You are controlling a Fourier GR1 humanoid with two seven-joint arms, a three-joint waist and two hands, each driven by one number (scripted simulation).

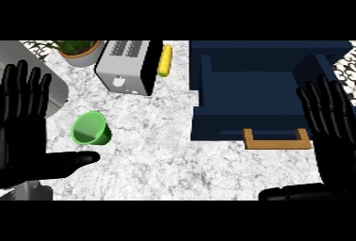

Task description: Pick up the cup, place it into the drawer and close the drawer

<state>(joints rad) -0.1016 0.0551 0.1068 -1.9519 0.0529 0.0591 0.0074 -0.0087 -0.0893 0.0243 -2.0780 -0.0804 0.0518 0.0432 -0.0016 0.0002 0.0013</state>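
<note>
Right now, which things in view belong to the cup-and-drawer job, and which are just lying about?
For the job: green cup, open blue drawer, its wooden handle, left hand, right hand.
Lying about: toaster, potted plant, corn cob.

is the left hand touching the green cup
Apart. The head view shows a strip of bare counter between the green cup and the open left hand, which lies to the cup's left and below it.
</note>
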